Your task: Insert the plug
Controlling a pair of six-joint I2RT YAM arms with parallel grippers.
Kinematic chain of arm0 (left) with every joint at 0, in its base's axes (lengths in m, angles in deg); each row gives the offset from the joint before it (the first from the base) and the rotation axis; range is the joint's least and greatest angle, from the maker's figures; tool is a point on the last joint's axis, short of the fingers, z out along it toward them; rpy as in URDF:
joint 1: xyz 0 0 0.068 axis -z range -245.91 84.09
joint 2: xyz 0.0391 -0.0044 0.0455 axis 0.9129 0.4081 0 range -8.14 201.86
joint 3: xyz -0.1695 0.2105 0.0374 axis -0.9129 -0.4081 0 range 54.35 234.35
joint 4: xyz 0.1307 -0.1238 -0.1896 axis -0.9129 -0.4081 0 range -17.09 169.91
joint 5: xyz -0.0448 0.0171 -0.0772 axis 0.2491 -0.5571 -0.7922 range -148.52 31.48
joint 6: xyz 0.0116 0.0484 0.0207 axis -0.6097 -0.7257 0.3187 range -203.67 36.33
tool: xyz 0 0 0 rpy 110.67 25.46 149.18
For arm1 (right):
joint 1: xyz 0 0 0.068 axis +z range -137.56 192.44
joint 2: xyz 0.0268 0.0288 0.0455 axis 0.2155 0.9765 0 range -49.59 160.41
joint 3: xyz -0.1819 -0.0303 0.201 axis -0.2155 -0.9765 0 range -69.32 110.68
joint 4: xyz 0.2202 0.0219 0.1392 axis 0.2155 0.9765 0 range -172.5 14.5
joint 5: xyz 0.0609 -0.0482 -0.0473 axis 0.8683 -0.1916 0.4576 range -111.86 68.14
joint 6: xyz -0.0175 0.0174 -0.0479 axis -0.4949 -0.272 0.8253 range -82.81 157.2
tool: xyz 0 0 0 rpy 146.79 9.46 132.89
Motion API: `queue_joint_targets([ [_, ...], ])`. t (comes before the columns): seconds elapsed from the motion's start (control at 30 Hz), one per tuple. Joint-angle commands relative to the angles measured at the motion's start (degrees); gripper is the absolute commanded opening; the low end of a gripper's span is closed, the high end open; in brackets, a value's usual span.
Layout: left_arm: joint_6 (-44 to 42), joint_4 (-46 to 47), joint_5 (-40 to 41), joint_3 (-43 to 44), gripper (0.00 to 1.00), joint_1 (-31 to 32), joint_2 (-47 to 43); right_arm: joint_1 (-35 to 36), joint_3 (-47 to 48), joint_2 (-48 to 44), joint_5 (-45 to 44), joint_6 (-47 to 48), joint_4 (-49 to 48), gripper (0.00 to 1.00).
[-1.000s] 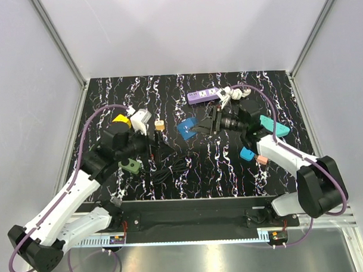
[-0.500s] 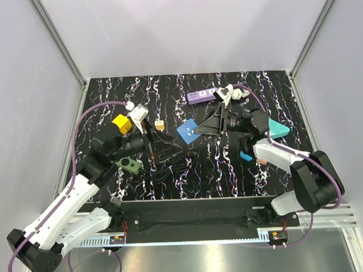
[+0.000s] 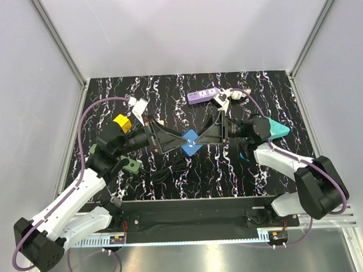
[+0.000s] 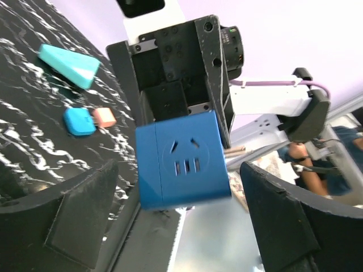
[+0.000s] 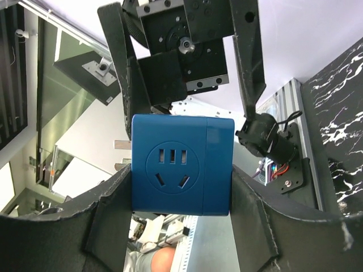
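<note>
- One black, white-veined table (image 3: 278,168) spreads under both pincers, which meet above its middle.
- Two white-and-black arms reach in from the near edge, the left arm (image 3: 76,193) and the right arm (image 3: 284,159), with their pincers pointing tip to tip.
- Right pincer (image 5: 180,170): the jaws are closed on the blue socket cube (image 4: 181,161), one finger pressed to each side face, holding it up above the table.
- Left pincer (image 4: 178,170): the jaws are spread wide, one finger on either side of the cube with a gap showing at both. It has hold of nothing.
- Purple power strip (image 3: 203,95): it lies beyond the right pincer toward the far edge, well apart from the cube.
- Blue socket cube: it sits between the two pincers' tips and shows a socket face to each wrist camera. Pale prongs (image 5: 121,144) stick out of one side.
- Teal wedge (image 3: 278,129): it lies behind the right pincer, beside its wrist.
- Yellow block (image 3: 121,122): it sits behind the left pincer, on the far side of its wrist.
- Green block (image 3: 132,166): it sits behind the left pincer, on the near side.
</note>
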State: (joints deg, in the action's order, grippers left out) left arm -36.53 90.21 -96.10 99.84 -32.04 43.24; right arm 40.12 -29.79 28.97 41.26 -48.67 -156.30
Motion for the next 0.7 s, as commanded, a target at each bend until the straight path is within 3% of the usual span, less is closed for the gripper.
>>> queue_joint_targets([
  [0.0, 6.21, 10.52, -3.55, -1.11, 0.90, -0.03, 1.18, 0.71, 0.02, -0.78, -0.27, 0.96, -12.95, 0.00],
  [0.03, 6.39, 10.52, -4.07, -1.28, 0.88, -0.12, 1.36, 0.71, 0.02, -0.61, -0.62, 1.05, -12.95, 0.00],
  [0.13, 6.91, 10.70, -4.34, -2.25, 0.61, -0.12, 1.19, 0.71, 0.20, -0.34, -0.53, 1.14, -12.86, 0.00],
  [0.17, 7.27, 10.96, -4.51, -2.51, 0.51, -0.03, 1.18, 0.71, 0.37, -0.17, -0.62, 0.88, -12.77, 0.10],
  [0.2, 7.53, 11.22, -4.95, -2.78, 0.36, -0.03, 1.10, 0.62, 0.46, 0.01, -0.36, 0.87, -11.82, 0.21],
  [0.23, 8.14, 11.23, -5.13, -2.69, 0.28, -0.03, 1.10, 0.71, 0.72, 0.18, 0.25, 1.48, -10.85, 0.32],
  [0.27, 8.24, 10.97, -5.31, -2.61, 0.19, -0.12, 1.01, 0.62, 0.99, 0.10, 0.69, 2.19, -9.45, 0.49],
  [0.3, 8.24, 9.22, -4.79, -2.34, 0.00, -0.12, 0.92, 0.71, 1.16, -0.25, 1.48, 3.32, -5.00, 0.55],
  [0.37, 7.28, 5.80, -3.56, -1.55, 0.00, -0.12, 0.39, 0.62, 2.47, -1.56, 1.75, 12.52, 4.57, 0.69],
  [0.4, 6.49, 1.95, -2.24, -0.77, 0.00, -0.12, 0.22, 0.71, 3.27, -4.36, 1.32, 17.78, 20.29, 0.74],
  [0.43, 5.09, 0.17, -1.62, -0.41, 0.00, -0.12, -0.13, 0.71, 4.41, -6.04, -1.12, 30.63, 29.76, 0.76],
  [0.47, 4.64, -1.33, -1.09, -0.23, 0.00, -0.03, -0.40, 0.71, 7.55, -9.19, -3.32, 37.20, 48.47, 0.78],
  [0.57, 3.14, -8.09, 1.98, 0.47, 0.00, -0.21, -0.57, 0.71, 13.36, -13.07, -12.73, 55.42, 71.68, 0.87],
  [0.67, 2.35, -15.04, 5.06, 1.79, 0.00, -0.56, 0.04, 0.62, 15.92, -15.19, -18.19, 62.91, 81.15, 1.00],
])
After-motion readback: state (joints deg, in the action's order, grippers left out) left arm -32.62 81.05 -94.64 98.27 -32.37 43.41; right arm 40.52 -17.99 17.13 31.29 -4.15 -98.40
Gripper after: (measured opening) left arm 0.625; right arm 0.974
